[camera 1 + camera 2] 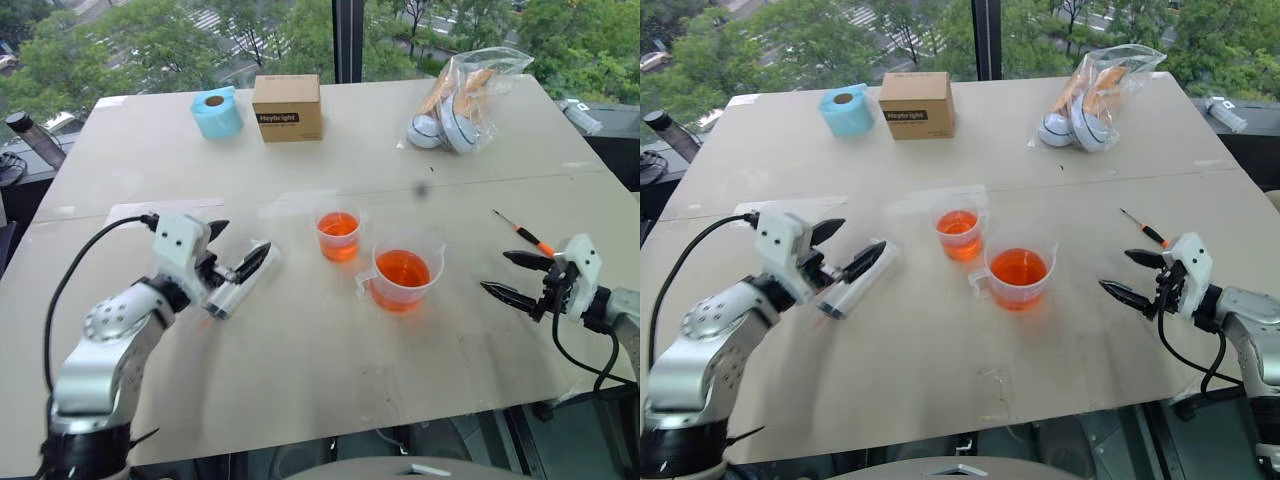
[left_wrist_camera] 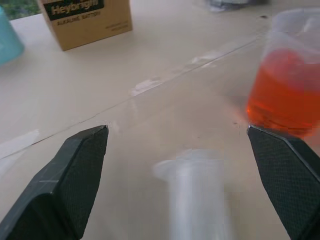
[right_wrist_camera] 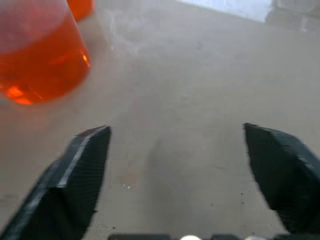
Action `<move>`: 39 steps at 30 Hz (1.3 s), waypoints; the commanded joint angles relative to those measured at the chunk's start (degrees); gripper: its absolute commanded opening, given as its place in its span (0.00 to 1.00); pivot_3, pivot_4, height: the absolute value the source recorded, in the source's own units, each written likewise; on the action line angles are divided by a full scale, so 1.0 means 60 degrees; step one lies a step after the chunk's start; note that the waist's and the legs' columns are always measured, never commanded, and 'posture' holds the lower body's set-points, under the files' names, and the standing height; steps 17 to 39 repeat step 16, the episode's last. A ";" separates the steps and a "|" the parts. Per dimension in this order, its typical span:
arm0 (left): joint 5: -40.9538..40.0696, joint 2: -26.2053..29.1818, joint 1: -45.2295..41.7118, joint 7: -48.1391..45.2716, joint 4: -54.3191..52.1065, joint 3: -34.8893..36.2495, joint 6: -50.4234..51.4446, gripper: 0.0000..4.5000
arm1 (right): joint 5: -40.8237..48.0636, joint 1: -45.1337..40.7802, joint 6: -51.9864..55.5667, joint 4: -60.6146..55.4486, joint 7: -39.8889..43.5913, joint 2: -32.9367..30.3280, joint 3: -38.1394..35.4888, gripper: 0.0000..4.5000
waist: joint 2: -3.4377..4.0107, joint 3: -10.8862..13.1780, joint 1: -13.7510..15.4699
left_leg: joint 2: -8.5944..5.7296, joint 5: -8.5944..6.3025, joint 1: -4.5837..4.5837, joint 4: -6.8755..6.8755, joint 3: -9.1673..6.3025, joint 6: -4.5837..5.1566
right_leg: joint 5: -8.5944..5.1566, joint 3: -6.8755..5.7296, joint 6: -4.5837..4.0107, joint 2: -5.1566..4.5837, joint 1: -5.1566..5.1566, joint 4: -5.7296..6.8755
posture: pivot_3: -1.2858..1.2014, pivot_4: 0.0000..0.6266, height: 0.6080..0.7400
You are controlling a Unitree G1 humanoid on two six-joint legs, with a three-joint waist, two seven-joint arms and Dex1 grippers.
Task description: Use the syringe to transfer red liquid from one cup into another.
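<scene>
from the head, the syringe (image 1: 240,280) lies flat on the pale matte table (image 1: 300,380), its long axis slanting from near-left to far-right, a clear thick plastic barrel with its far end toward the cups; which end is the nozzle cannot be told. the left gripper (image 1: 236,250) hangs right over it, black pointed fingers spread to either side of the barrel and not pinching it. to the right of the syringe stand the two clear plastic cups: the small beaker (image 1: 338,235), round and plain, and nearer and further right the measuring cup (image 1: 402,272), wider, with a handle on its left side; both hold translucent orange-red liquid (image 1: 402,268). the right gripper (image 1: 512,277) is well right of the measuring cup, fingers spread with nothing between them. just beyond it lies a thin screwdriver (image 1: 524,233) with an orange grip. at the far end of the table are a blue tape roll (image 1: 216,112), a brown cardboard box (image 1: 287,107) and a crinkled clear bag (image 1: 466,98). in the left wrist view, two textured black fingers (image 2: 70,185) stand wide apart with the blurred clear barrel end between them, the beaker of red liquid and the box beyond. in the right wrist view, the fingers (image 3: 75,185) are spread over bare table, the measuring cup ahead to one side.
</scene>
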 commanded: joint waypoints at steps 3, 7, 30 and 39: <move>-0.0297 0.0056 0.2269 -0.0680 -0.1960 0.0426 -0.0223 1.00 | 0.0868 0.0896 0.0481 -0.0689 0.0537 -0.0235 -0.0658 0.99 | 0.0005 -0.0004 0.0076 | 0.0001 -0.0001 0.0010 -0.0020 -0.0003 0.0001 | -0.0001 -0.0003 -0.0002 -0.0003 0.0004 -0.0009 | 0.52 0.24 1.00; 0.0332 -0.0356 0.3811 -0.0902 -0.2123 0.0036 -0.1113 1.00 | 0.1177 0.1680 0.0806 -0.1234 0.0423 -0.0014 -0.0691 0.99 | 0.0022 -0.0015 0.0093 | 0.0002 -0.0020 0.0021 -0.0028 -0.0006 0.0033 | -0.0003 -0.0005 -0.0008 -0.0012 0.0007 -0.0001 | 0.52 0.24 1.00; 0.1245 -0.1108 0.4733 -0.0757 -0.1704 -0.0737 -0.2137 1.00 | 0.0537 0.2342 -0.1107 -0.0526 0.0579 0.0353 -0.0960 0.99 | 0.0037 -0.0033 0.0097 | 0.0001 -0.0025 0.0030 -0.0027 -0.0005 0.0044 | -0.0003 -0.0005 -0.0015 -0.0009 0.0013 0.0001 | 0.52 0.24 1.00; 0.1245 -0.1108 0.4733 -0.0757 -0.1704 -0.0737 -0.2137 1.00 | 0.0537 0.2342 -0.1107 -0.0526 0.0579 0.0353 -0.0960 0.99 | 0.0037 -0.0033 0.0097 | 0.0001 -0.0025 0.0030 -0.0027 -0.0005 0.0044 | -0.0003 -0.0005 -0.0015 -0.0009 0.0013 0.0001 | 0.52 0.24 1.00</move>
